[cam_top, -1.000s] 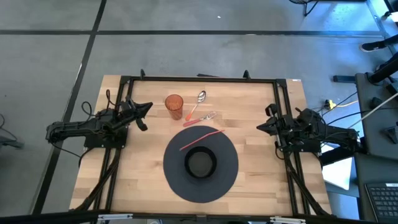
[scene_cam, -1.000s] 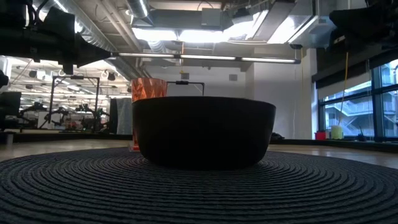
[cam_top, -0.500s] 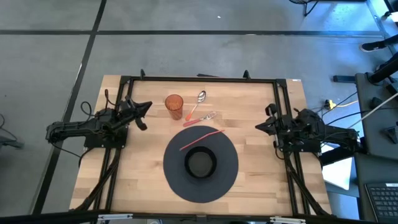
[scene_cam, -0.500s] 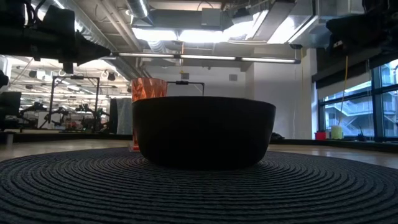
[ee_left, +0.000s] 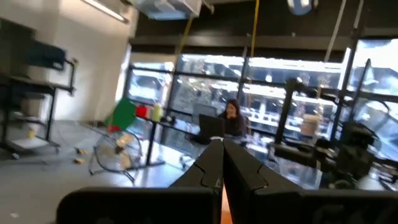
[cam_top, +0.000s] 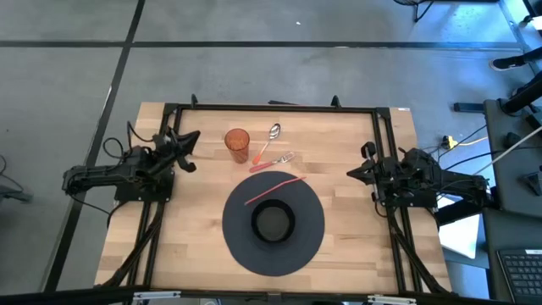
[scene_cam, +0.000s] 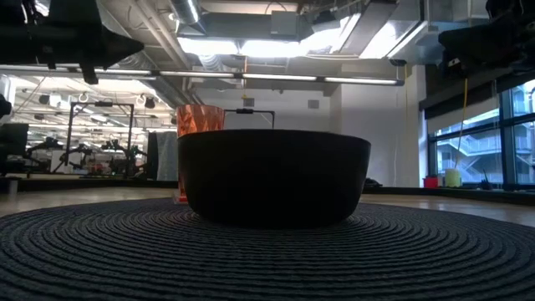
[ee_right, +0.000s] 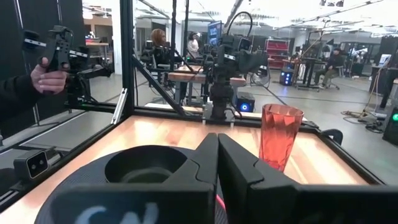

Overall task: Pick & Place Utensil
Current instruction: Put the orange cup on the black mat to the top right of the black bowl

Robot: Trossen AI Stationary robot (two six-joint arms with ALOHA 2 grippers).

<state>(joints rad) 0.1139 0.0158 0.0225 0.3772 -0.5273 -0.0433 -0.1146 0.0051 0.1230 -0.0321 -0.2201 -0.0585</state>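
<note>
A black bowl stands on a round dark placemat at the table's near middle. A thin pink stick lies on the mat's far part. Beyond it, a pink-handled spoon and fork lie flat on the wood beside an upright orange cup. My left gripper hangs shut at the table's left edge, tipped upward, touching nothing; its wrist view shows the fingers together. My right gripper hangs shut at the right edge, level, pointing at the cup and bowl.
A black metal frame runs along the table's far, left and right edges. Bare wood lies between each gripper and the mat. Beyond the table, a person's hand holds a device, and other people sit at desks.
My left gripper has tipped upward and its tip has swung a little toward the table's far edge, rising in the low view; it stays shut. Nothing on the table has moved.
</note>
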